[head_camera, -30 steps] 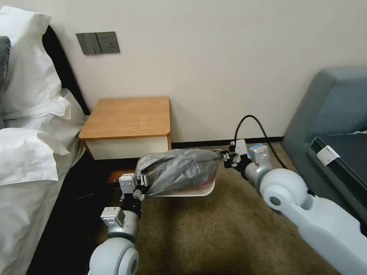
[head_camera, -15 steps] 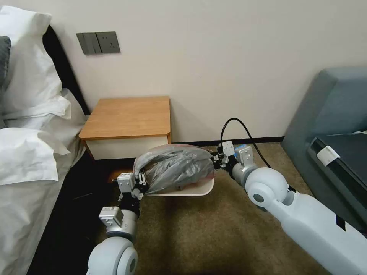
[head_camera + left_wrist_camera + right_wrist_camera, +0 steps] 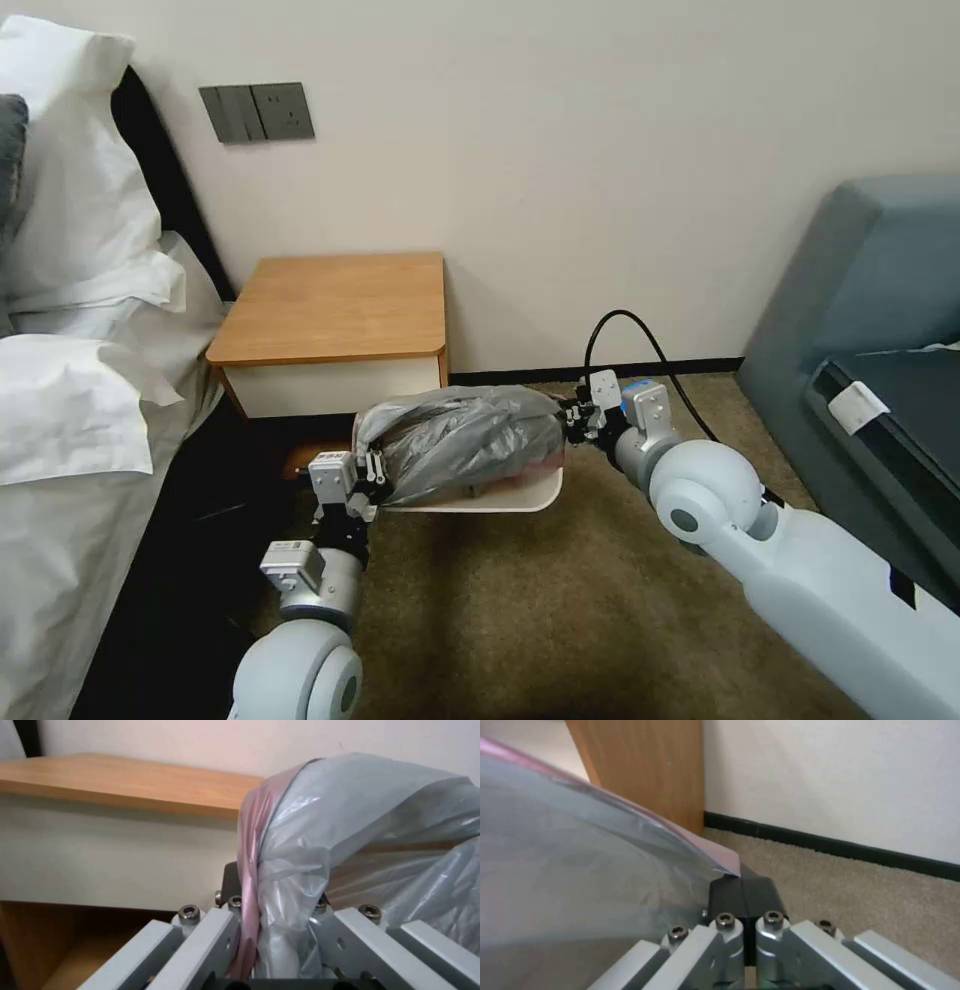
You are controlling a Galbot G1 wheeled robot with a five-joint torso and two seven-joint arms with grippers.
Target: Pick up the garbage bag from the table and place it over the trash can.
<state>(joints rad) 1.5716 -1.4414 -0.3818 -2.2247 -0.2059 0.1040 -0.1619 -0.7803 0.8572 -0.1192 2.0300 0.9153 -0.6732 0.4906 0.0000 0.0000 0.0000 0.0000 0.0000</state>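
Beside the table [image 3: 340, 305], over the trash can [image 3: 520, 495], I hold the garbage bag [image 3: 460, 445] stretched between both arms: left end effector [image 3: 373, 470] and right end effector [image 3: 570, 418] each pinch its edge. To do this well, I should keep the mouth taut and lower evenly past the rim. Both wrist views show the pinkish hem caught between pressed fingers [image 3: 742, 894]; the head view shows the rim.

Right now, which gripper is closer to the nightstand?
Left. The left gripper holds the garbage bag just below the table front; the right gripper grips the bag's far end, past the table's corner.
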